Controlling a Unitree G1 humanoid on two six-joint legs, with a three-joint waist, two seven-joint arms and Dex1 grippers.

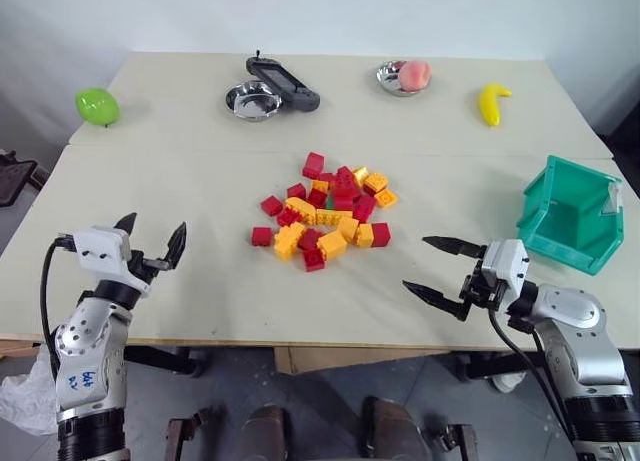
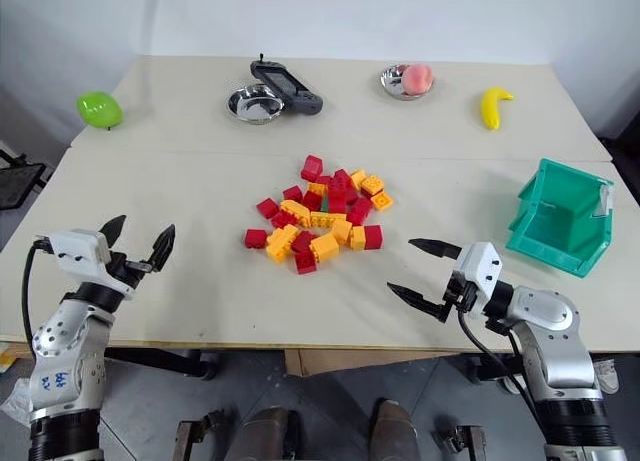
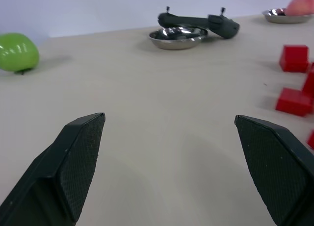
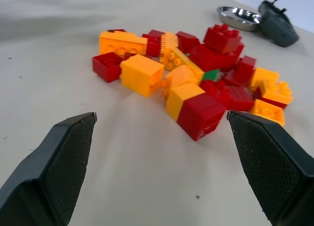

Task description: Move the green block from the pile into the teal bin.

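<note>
Spanning pale wall, beige table, both hands wide open, empty.

Bright even light, soft shadows, sharp

Green block mostly buried, prob.

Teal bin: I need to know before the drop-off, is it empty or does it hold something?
Empty: the teal bin shows only bare inner walls and floor.
</note>
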